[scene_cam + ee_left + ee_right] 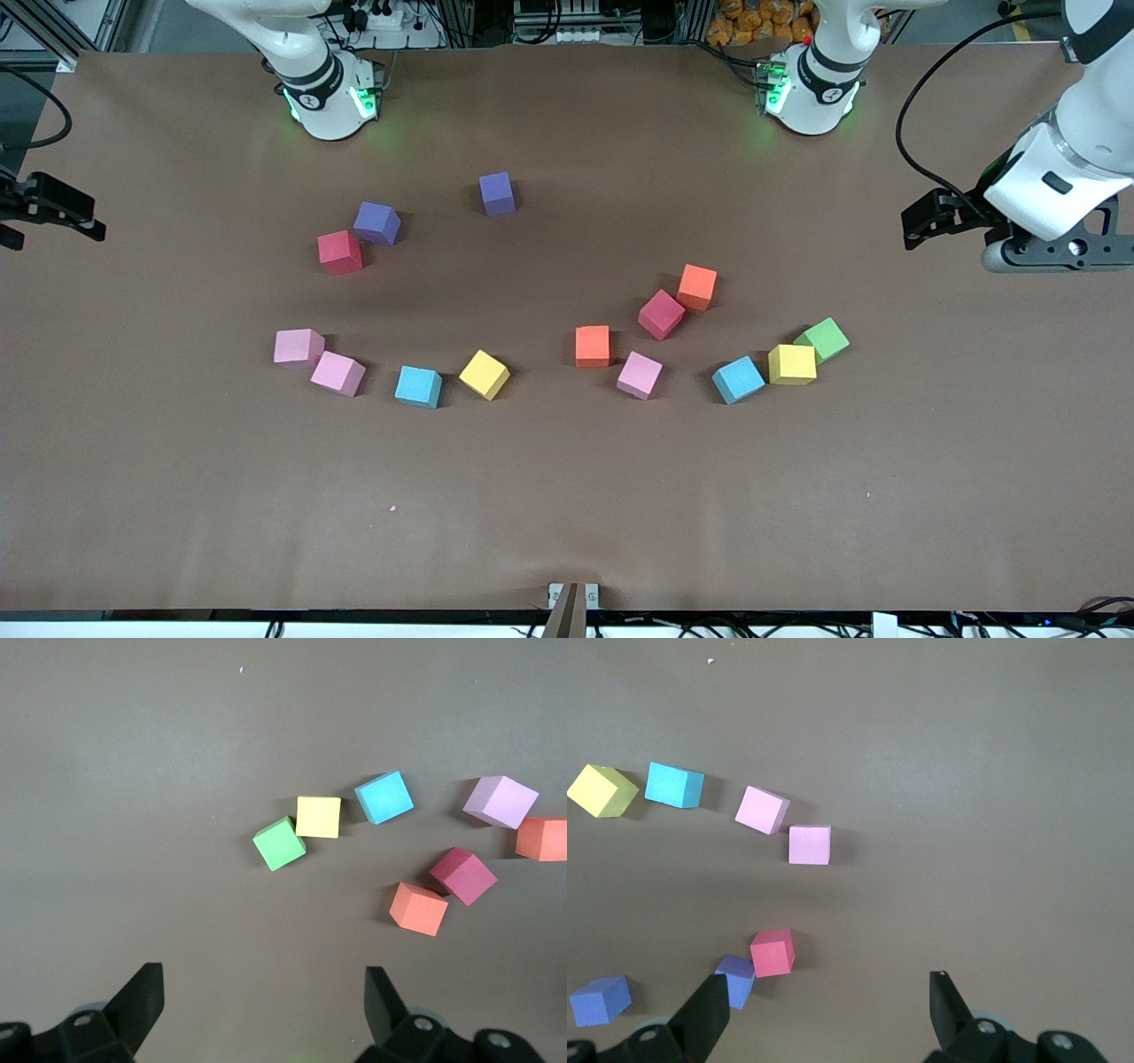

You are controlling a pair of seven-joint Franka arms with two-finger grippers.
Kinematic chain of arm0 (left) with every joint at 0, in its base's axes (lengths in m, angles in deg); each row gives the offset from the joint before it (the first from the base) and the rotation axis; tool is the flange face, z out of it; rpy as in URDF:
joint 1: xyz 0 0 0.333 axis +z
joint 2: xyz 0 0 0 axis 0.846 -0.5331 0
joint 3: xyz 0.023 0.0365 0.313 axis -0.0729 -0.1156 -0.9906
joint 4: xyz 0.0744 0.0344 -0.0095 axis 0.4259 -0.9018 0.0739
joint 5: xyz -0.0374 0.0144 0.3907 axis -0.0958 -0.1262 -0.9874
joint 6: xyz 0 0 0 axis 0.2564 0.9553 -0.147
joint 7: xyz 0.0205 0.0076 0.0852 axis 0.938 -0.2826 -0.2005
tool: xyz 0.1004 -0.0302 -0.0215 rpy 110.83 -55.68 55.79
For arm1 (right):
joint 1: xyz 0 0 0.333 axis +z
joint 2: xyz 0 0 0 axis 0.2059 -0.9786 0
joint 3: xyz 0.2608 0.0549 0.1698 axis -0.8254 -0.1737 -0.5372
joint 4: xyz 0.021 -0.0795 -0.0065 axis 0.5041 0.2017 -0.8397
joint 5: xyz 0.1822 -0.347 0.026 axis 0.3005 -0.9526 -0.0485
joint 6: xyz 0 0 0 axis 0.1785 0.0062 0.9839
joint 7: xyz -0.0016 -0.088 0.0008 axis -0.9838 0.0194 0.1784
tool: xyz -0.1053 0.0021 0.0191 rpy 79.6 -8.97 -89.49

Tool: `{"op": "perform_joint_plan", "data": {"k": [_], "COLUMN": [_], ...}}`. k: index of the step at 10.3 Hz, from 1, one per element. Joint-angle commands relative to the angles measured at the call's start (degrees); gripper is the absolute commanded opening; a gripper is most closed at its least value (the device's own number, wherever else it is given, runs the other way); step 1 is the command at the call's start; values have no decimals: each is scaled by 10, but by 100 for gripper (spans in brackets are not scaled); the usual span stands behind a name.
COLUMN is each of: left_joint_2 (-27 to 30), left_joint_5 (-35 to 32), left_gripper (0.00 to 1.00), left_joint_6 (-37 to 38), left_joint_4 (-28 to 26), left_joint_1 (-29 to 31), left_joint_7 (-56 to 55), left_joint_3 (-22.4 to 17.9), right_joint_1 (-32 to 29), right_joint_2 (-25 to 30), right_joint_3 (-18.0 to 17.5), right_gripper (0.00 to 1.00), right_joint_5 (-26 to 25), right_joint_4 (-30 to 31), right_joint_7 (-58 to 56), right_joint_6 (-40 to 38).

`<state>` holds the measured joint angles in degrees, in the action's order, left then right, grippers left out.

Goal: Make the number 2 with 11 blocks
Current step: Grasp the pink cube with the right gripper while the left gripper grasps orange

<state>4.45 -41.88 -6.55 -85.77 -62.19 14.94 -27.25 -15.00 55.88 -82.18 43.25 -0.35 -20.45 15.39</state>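
Several blocks lie loose on the brown table, and no number 2 shows. Toward the right arm's end are two purple (497,193) (376,222), a crimson (340,252), two pink (299,347) (337,373), a light blue (418,386) and a yellow (485,374). Toward the left arm's end are two orange (593,346) (697,287), a crimson (662,314), a pink (640,375), a light blue (738,379) and a yellow (792,364). My left gripper (917,223) (264,992) hangs open and empty over its end of the table. My right gripper (58,217) (830,992) hangs open and empty over the other end.
A green cube (822,339) (279,842) touches the yellow block near the left arm's end. The brown table (567,496) is bare nearer the front camera than the blocks. Both arm bases (328,93) (811,89) stand at the table's back edge.
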Motion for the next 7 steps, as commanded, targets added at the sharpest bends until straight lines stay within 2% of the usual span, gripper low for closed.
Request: {"op": "perform_joint_plan", "data": {"k": [1,4,7], "left_joint_2": [8,1,2], "left_joint_5": [-14,-7,28], "left_gripper": [100,100,100], "left_joint_6": [7,6,-69], "left_joint_4": [-3,-8,-106], "left_joint_1": [-7,-9,-36], "left_joint_7": [6,-2,9], "left_joint_3": [-7,-5,9], "right_joint_1": [1,1,13], "right_joint_2": [7,6,-9], "right_joint_3": [1,1,1], "right_gripper": [100,100,100], "right_joint_5": [1,2,2], "right_joint_4": [-3,-3,1], "right_joint_7": [-4,-3,-2], "right_joint_6": [-6,-3,-1]}}
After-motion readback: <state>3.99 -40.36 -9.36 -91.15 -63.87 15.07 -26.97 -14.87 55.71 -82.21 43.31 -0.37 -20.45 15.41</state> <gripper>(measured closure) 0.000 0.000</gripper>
